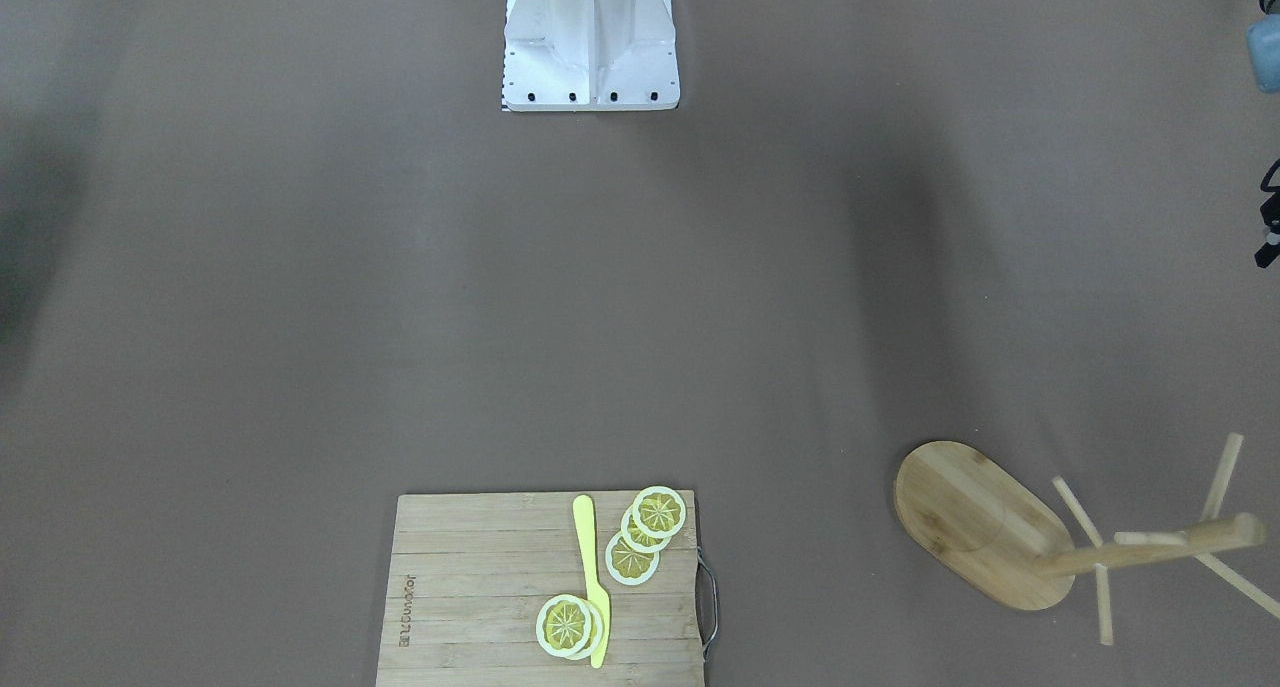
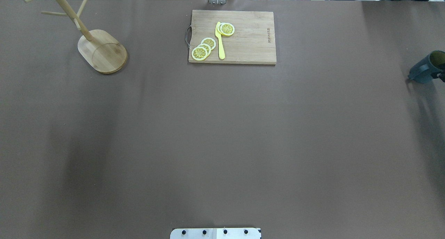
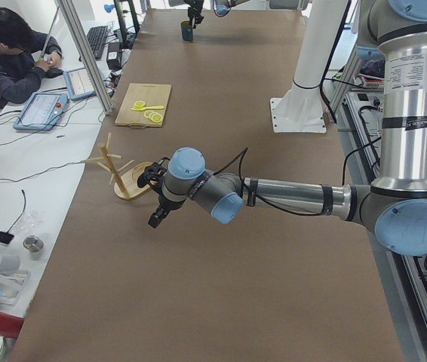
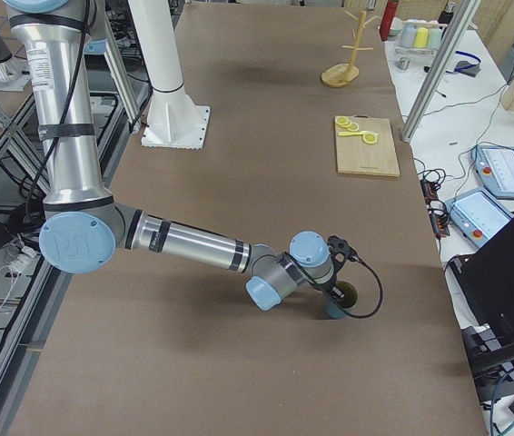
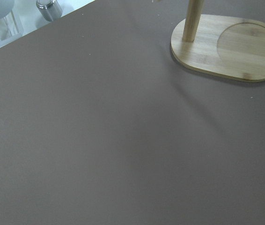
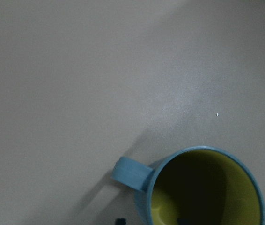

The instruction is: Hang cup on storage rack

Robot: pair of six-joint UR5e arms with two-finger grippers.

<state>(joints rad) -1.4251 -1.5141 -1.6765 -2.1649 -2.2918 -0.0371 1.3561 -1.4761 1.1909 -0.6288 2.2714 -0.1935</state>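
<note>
At the right edge of the tabletop (image 2: 222, 127), the cup (image 2: 425, 72) should be clamped firmly by its wall; the right gripper (image 4: 332, 286) is still closing.

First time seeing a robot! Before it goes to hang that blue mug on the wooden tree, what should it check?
1. The cup stands upright, mouth up: ok.
2. Its handle is free, on the side near the right hand's fingertips: ok.
3. The right hand's grip on the cup: not ok yet; the fingers are still closing.
4. The storage rack stands, pegs bare: ok.
5. The left hand clear of the rack: cannot tell; it hangs close beside it.
6. Straight path free: not ok; the cutting board lies between, so probably carry high.
</note>
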